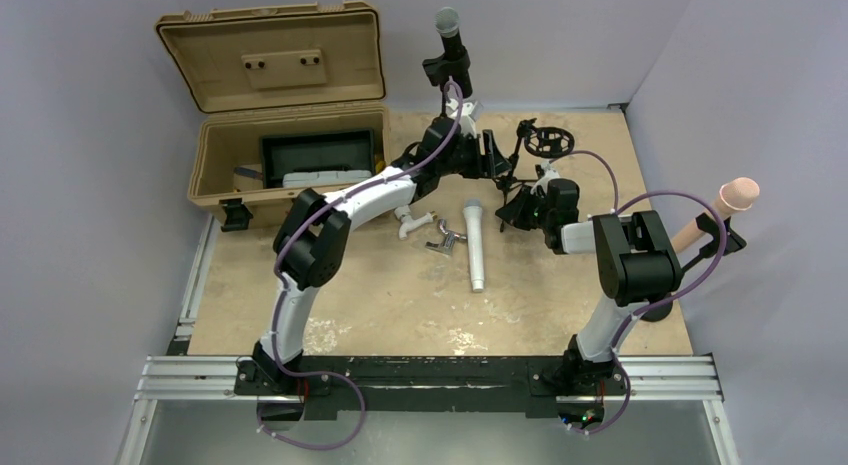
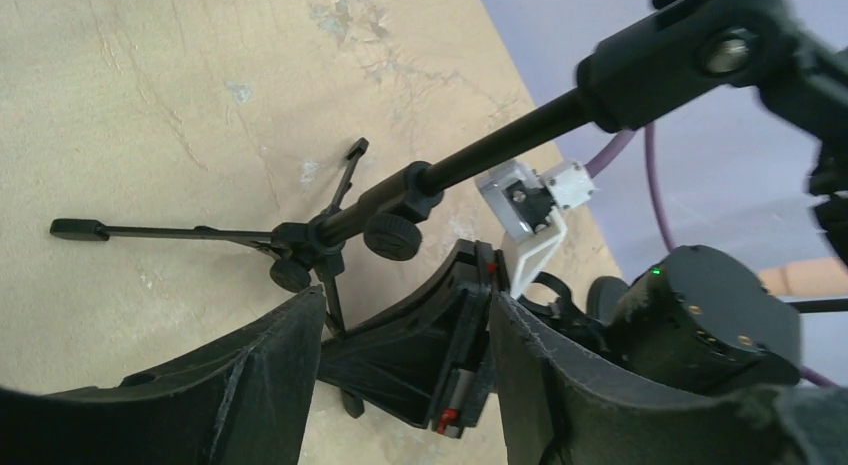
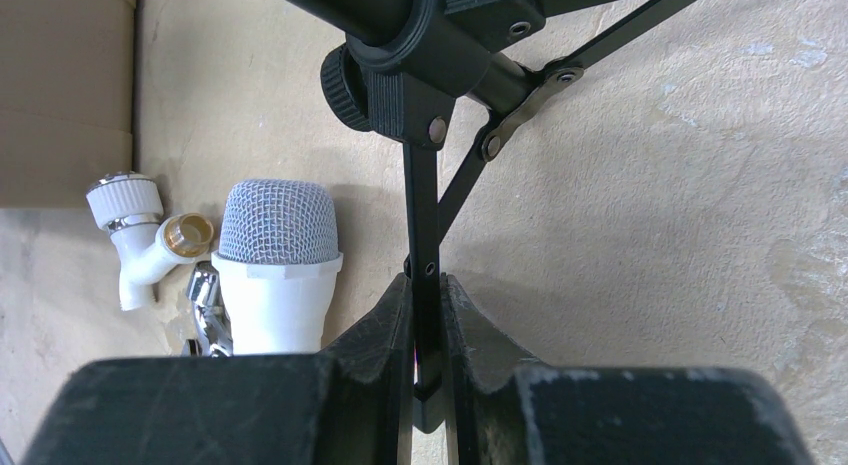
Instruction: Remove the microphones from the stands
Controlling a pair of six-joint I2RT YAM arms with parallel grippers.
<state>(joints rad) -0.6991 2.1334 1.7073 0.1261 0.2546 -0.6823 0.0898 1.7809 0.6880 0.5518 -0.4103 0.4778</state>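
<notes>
Microphone [image 3: 275, 265] lies just beside right tool [image 3: 425, 310] gripping the stand leg [image 3: 421, 215]; left tool [image 2: 405, 297] stands open.

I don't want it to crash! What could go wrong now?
The right gripper pinches just one thin stand leg, so tugging the pole high up might tip everything. The left gripper is open by the pole, far from that microphone; closing there would grab the wrong part. A fall could hit the white microphone lying on the table.
</notes>
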